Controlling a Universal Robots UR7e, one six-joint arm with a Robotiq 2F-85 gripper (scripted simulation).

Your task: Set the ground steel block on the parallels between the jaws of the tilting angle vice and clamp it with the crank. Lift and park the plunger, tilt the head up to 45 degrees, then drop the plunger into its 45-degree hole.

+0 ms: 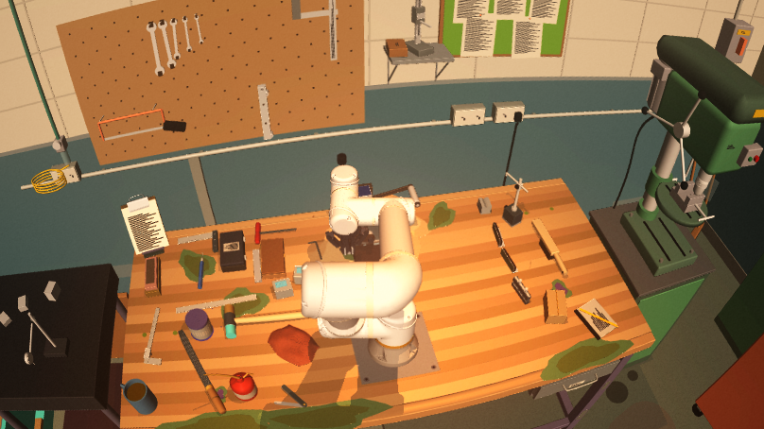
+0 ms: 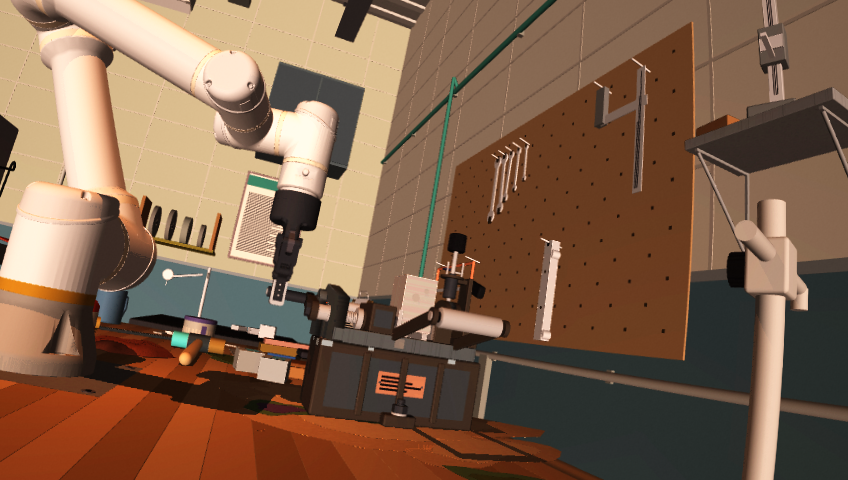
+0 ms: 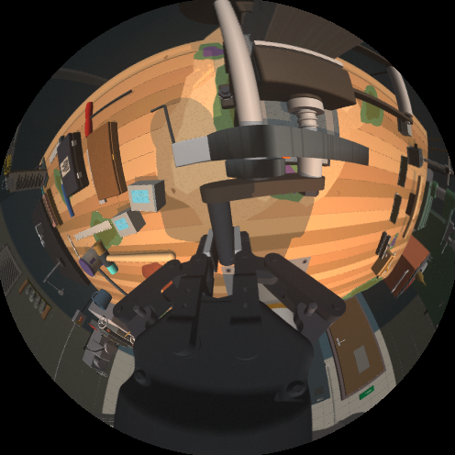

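The ground steel block (image 2: 416, 297) stands between the jaws of the tilting angle vice (image 2: 393, 363) at the back of the bench. My gripper (image 3: 223, 263) hangs at the vice's near end, closed around the dark crank handle (image 3: 222, 229). The crank arm (image 3: 261, 189) crosses just beyond the handle. The plunger with its black knob (image 2: 456, 244) stands upright on the far side of the vice. A long pale tilt lever (image 2: 470, 324) sticks out of the vice head. The arm hides most of the vice from the side camera.
The vice body stands right ahead of the gripper. Two small blue-faced blocks (image 3: 146, 195) lie left of it, with a mallet (image 3: 133, 258) nearer the robot base. A brown box (image 3: 106, 160) and a black case (image 3: 72, 161) lie further left. The pegboard (image 2: 571, 202) hangs behind.
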